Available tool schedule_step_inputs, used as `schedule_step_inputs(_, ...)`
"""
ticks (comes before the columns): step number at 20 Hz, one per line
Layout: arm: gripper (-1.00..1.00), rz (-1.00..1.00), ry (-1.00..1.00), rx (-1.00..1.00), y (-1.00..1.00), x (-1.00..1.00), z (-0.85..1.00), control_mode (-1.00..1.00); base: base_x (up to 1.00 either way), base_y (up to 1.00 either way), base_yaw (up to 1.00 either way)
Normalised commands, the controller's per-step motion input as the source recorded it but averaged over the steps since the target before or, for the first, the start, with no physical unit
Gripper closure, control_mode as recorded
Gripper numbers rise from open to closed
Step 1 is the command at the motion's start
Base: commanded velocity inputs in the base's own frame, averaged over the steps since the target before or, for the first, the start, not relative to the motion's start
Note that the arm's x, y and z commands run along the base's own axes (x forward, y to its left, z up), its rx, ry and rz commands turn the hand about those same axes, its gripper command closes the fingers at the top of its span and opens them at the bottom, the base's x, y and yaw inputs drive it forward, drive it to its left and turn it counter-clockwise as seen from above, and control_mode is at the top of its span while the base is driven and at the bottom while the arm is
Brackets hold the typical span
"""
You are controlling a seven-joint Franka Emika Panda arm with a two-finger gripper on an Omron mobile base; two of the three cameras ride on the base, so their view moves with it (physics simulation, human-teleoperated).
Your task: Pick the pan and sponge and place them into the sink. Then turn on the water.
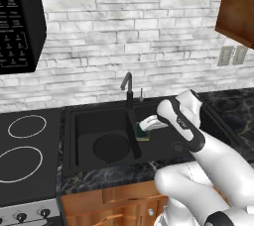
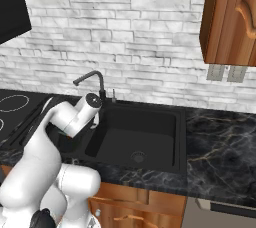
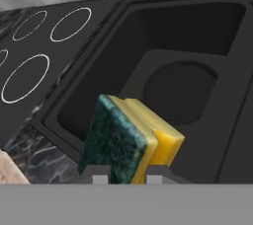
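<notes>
Sponge, yellow with its dark green layer turned to 9 o'clock in the hand view, stands on edge, clamped in the narrow pincer. Pan lies flat in the basin at 1 o'clock of the sponge. In the left base view the pincer hangs over the sink divider, faucet at 12 o'clock. Stove burners sit at 9 o'clock on the desk.
</notes>
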Motion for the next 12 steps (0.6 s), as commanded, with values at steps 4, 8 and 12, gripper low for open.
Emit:
schedule_step_inputs(4,1.0,-0.05,-0.01,-0.04,0.31,0.32,-0.12,-1.0,0.0,0.0,0.0)
schedule_step_inputs(8,1.0,-0.05,0.0,-0.12,0.29,0.3,-0.11,-1.0,0.0,0.0,0.0)
schedule_step_inputs(12,1.0,-0.06,0.0,-0.1,0.28,0.29,-0.1,-1.0,0.0,0.0,0.0)
